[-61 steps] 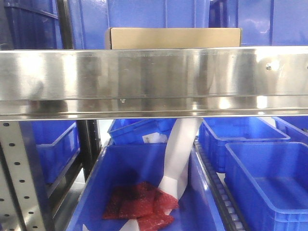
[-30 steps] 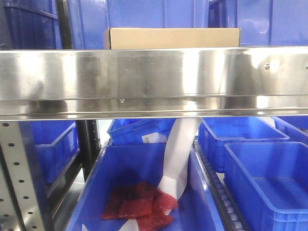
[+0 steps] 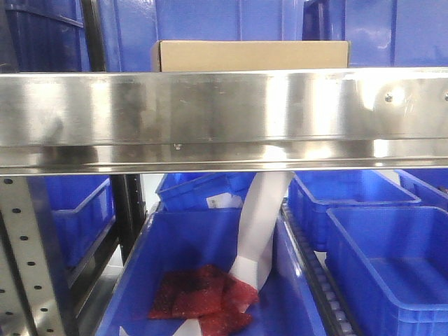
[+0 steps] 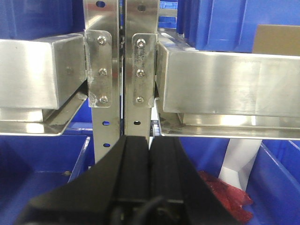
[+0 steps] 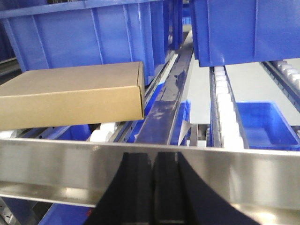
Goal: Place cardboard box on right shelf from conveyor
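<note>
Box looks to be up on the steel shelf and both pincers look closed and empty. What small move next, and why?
Probably draw both arms straight back. The cardboard box already lies on the right shelf behind its front beam, touched by neither arm. The right pincer and left pincer are shut and empty, close to the steel.

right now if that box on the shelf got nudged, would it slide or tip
Probably slide. The box is slim and lies flat, so tipping looks unlikely. It sits on white rollers behind the steel beam, so a nudge could send it rolling away. Plain cardboard, likely light and fairly stiff.
</note>
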Tool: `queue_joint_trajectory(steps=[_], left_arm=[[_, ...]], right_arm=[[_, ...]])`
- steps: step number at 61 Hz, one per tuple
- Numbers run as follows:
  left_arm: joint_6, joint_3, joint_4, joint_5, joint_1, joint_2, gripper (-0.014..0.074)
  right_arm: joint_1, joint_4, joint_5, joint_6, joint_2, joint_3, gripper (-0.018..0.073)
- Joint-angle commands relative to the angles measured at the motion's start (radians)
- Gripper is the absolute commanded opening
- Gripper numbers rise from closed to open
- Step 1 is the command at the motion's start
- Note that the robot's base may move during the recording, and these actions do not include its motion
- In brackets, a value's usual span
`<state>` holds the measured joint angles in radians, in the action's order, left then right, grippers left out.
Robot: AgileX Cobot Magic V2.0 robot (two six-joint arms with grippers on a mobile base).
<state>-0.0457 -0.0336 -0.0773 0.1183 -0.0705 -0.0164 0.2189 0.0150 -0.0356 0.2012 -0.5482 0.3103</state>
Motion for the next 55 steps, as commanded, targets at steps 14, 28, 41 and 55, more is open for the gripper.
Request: queue_joint_trajectory(steps=[14, 28, 41, 55], left_arm=[[0.000, -0.006, -0.006, -0.085, -0.001, -0.005, -0.0116], [0.000, -0.006, -0.006, -0.085, -0.001, -0.005, -0.0116], [0.000, -0.006, -0.006, -0.085, -0.001, -0.005, -0.0116], [0.000, -0.006, -0.006, -0.085, -0.001, -0.005, -0.0116]], right_arm=[[-0.006, 0.011, -0.089, 0.003, 0.100, -0.028, 0.0052], [-0.006, 0.011, -0.087, 0.003, 0.100, -0.028, 0.0052], [-0.007, 0.022, -0.119, -0.053, 0.115, -0.043, 0.0052], [-0.068, -0.111, -0.247, -0.189, 0.224, -0.153, 0.0052]])
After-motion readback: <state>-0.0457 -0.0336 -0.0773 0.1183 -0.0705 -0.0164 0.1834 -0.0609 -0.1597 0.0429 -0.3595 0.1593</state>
